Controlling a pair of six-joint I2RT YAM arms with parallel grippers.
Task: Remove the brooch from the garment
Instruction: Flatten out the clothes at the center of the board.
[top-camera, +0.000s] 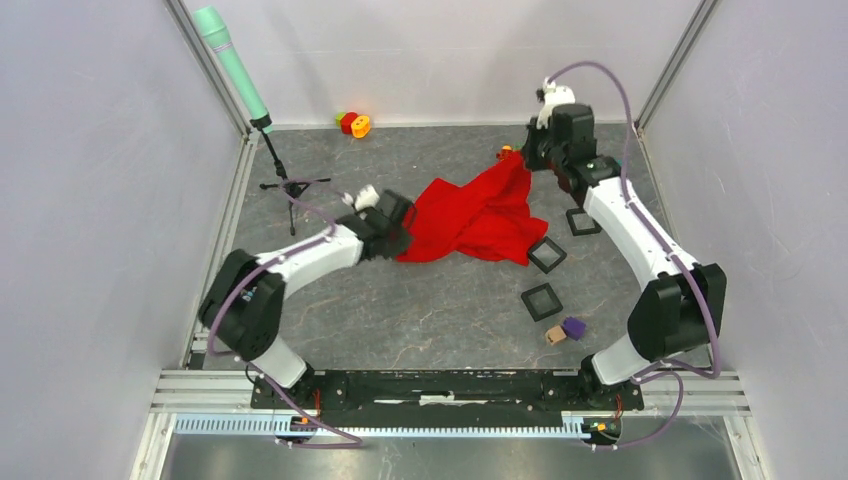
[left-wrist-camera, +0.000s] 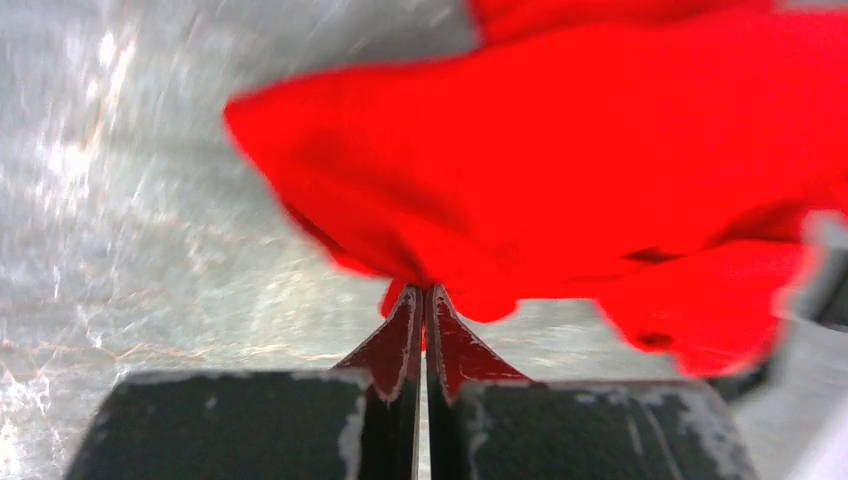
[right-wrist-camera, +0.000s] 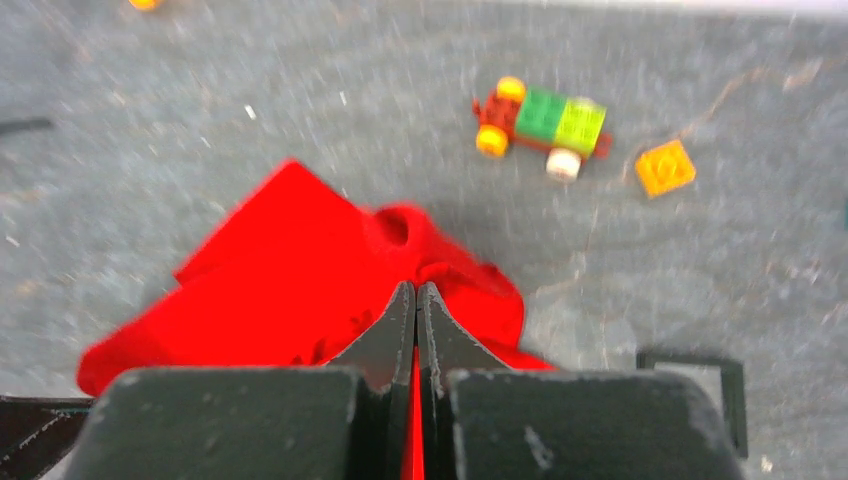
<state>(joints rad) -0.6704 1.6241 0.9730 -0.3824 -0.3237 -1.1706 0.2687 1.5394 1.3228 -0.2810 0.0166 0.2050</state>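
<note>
Jaws on both arms are pinched tight on the red garment (top-camera: 478, 215). The left gripper (left-wrist-camera: 425, 292) has its left edge, the right gripper (right-wrist-camera: 416, 292) the far corner, w/ the rest crumpled mid-table. Can't make out the brooch tbh. Three black square trays (top-camera: 546, 255) sit just right of the cloth, nearest one touching it. A purple block (top-camera: 573, 326) & tan block (top-camera: 555, 336) lie outside them.

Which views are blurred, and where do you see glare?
Left wrist: motion blur smears the garment, and glare whitens the table. Right wrist: soft all over, though the toy car is recognisable. Top external: sharp except for the motion-blurred left arm, evenly lit, with no strong shadows.
</note>
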